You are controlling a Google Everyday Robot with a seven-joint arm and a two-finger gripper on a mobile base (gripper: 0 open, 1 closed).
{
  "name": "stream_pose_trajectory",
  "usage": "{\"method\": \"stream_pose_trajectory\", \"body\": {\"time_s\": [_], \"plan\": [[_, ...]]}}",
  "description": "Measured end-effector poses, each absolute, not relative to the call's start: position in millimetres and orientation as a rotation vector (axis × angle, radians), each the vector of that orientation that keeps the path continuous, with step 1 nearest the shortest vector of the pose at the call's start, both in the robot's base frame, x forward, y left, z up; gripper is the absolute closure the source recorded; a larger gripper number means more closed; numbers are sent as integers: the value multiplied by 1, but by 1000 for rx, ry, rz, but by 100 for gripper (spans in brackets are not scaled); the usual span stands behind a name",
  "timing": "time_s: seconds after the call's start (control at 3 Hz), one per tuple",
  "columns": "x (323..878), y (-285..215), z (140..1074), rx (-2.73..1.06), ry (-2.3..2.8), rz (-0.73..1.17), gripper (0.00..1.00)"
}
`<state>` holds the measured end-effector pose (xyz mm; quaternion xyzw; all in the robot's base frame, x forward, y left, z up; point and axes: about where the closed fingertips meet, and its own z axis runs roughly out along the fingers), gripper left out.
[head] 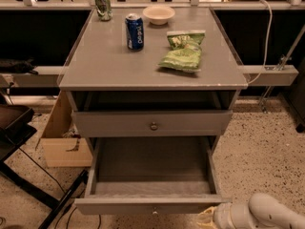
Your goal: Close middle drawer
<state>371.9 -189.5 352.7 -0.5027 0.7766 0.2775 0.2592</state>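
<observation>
The middle drawer [152, 166] is pulled far out of the grey cabinet. Its inside is empty, and its flat front [119, 205] with a small round knob [153, 211] lies near the bottom edge of the camera view. My gripper [209, 219] is at the bottom right, at the end of the white arm [267, 216]. It is low down, just beside the right end of the drawer's front. Whether it touches the front I cannot tell.
The drawer above [153, 124] stands partly open. On the cabinet top [105, 66] are a blue can [135, 31], a green can [102, 4], a white bowl [158, 14] and a green chip bag [183, 51]. A cardboard box [62, 137] and black stand legs [38, 190] are on the left.
</observation>
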Motion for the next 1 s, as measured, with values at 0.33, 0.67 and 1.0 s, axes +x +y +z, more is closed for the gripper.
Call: {"method": "stream_pose_trajectory", "body": {"time_s": [0.33,0.67,1.0], "plan": [[384,-182,337,-1327,2076,780,100],[402,-178,330,-1283,2044,791,100],[413,-175,331,-1266,2024,793,100]]}}
